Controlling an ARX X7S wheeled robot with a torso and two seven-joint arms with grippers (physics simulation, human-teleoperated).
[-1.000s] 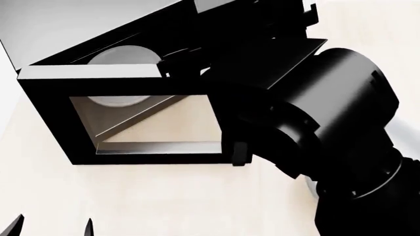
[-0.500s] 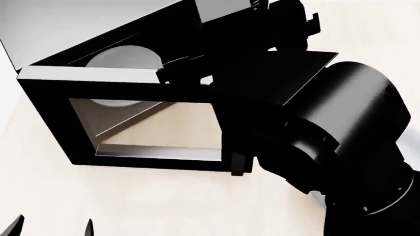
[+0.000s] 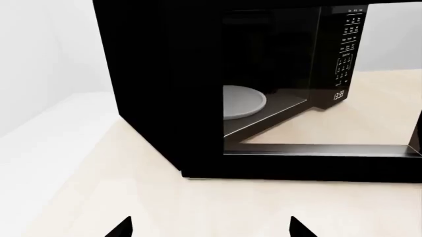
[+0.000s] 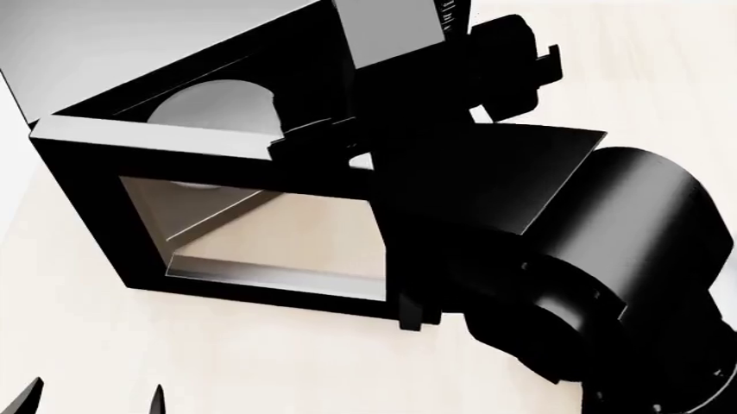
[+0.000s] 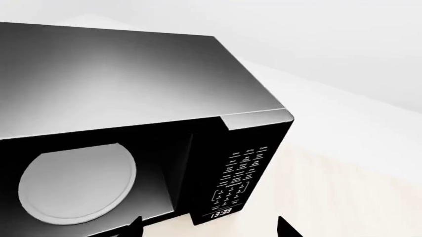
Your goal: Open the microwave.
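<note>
The microwave stands on the pale counter with its windowed door swung wide open. Its round white turntable plate shows inside, beside the keypad and the clock display. My right gripper is open, pushing the door open from behind its free edge and holding nothing. In the head view my right arm reaches past the door's free edge and hides that side. My left gripper is open and empty, low over the counter, facing the door's outer face. Its fingertips show at the head view's lower left.
The pale counter runs in front of the door. A white wall stands behind the microwave. The counter's left edge drops off beside the door's hinge side.
The door has swung a little further open, its free edge moving toward me. My right arm has shifted toward me along with the door. My left gripper has stayed still.
</note>
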